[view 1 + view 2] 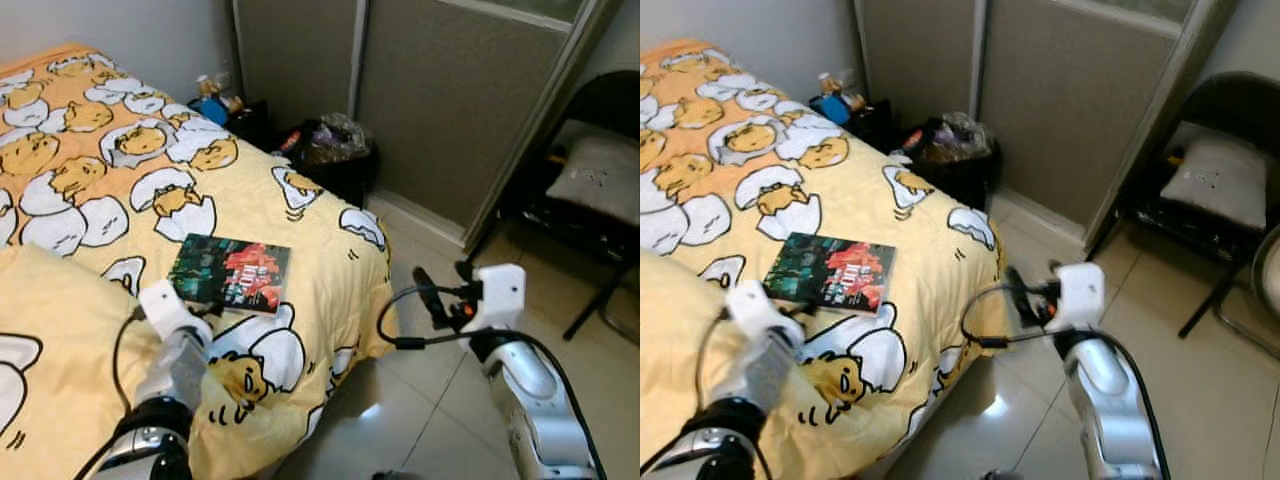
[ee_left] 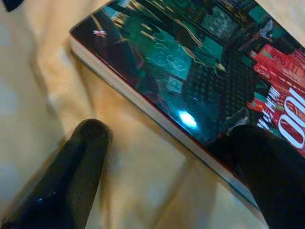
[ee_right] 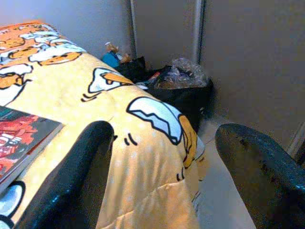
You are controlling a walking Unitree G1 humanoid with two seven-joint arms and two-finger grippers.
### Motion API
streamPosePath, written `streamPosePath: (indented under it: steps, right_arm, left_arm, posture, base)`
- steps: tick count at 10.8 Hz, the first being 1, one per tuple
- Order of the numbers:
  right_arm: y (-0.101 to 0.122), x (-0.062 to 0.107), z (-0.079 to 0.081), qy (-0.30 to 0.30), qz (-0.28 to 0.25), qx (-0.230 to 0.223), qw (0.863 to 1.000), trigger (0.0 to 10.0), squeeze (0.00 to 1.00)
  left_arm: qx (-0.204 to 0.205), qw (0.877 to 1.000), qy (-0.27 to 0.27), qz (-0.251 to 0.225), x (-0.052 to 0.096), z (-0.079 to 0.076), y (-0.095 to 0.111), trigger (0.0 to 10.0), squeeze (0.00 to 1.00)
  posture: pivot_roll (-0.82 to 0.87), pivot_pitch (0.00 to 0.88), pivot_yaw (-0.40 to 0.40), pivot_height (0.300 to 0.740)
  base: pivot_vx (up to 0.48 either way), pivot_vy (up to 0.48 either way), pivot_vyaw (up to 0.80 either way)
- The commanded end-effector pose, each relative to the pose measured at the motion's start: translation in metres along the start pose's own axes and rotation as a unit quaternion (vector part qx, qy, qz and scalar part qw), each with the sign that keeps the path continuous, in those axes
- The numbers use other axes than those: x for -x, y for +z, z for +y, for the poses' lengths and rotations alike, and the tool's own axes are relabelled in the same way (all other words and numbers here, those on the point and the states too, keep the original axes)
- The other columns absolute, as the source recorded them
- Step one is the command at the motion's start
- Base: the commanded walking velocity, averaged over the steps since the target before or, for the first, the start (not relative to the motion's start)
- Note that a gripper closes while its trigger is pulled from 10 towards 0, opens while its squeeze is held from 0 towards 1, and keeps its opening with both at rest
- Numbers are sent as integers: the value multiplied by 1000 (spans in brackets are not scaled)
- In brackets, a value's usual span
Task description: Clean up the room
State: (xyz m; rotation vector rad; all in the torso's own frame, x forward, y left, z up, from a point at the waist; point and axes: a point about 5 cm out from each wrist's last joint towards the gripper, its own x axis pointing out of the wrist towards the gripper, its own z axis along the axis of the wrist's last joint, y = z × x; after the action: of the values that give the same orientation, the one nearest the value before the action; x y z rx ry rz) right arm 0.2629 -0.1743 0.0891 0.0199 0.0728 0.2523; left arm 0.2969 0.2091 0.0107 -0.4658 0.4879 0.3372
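Nearest: left tool [image 2: 171,157] low over the bed [image 1: 320,230], fingers spread wide, one black finger [image 2: 83,157] hovering over the yellow quilt just off the book's [image 1: 232,272] near edge, the other overlapping the book's glossy cover at its lower corner; nothing gripped. Book lies flat on the quilt near the bed's foot-side edge, dark green and red cover facing up, white page edge visible in the left wrist view. Pillow [image 1: 60,330] in pale yellow just left of the left arm, near the book. Right tool [image 1: 440,295] held out over the tiled floor [image 1: 420,400] beside the bed's corner, well apart from the book, fingers wide apart and empty; black cable loops from its wrist. Quilt printed with egg-and-yolk cartoon figures, draped over the bed's edge to the floor. Further: black bag [image 1: 335,150] stuffed with crumpled plastic, standing on the floor between the bed and the grey sliding doors [image 1: 450,100]. Beside it, a small cluster of items with a blue one [image 1: 212,105], too small to identify. Far right: dark folding chair [image 1: 590,170] with a grey cushion.
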Motion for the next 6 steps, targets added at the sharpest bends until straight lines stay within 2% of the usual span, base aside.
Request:
streamPosePath:
  steps: [1, 3, 5, 6]
  right_arm:
    - [5, -4, 0, 1, -6, -4, 1000, 10000, 0]
    - [8, -5, 3, -8, -18, -16, 1000, 10000, 0]
    - [0, 4, 10, -19, -7, -35, 999, 10000, 0]
    - [-4, 8, 14, -23, -2, -42, 999, 10000, 0]
  left_arm:
    - [-6, 1000, -17, -3, -2, -5, 7, 10000, 0]
    - [-8, 1000, -15, 13, -6, -5, 9, 10000, 0]
    - [50, 998, -15, 44, -7, -11, 1, 10000, 0]
    - [66, 996, -19, 58, -6, -16, -8, 10000, 0]
  posture:
    - [-111, 79, 78, 740]
    - [-128, 80, 119, 740]
    - [-144, 86, 131, 740]
    - [-155, 96, 127, 740]
  base:
    - [0, 0, 0]
    - [0, 0, 0]
    - [0, 0, 0]
    - [0, 0, 0]
